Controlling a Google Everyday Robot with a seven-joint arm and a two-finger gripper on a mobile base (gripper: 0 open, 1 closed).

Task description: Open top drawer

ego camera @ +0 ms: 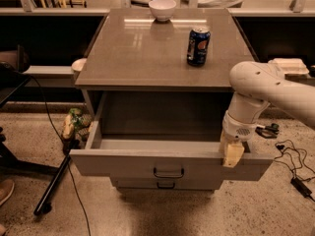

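The top drawer (123,163) is a wide grey drawer pulled well out of the cabinet, with a small dark loop handle (168,172) at the centre of its front. Its inside looks empty. My gripper (231,153) hangs from the white arm (275,90) at the right end of the drawer's front rim, far to the right of the handle. Its pale fingers point down over the top edge of the drawer front.
The cabinet top (147,53) bears a blue soda can (198,45) and a white bowl (162,9). A lower drawer handle (166,185) shows beneath. A black stand leg (54,186) and cables lie on the floor at left; cables (295,166) lie at right.
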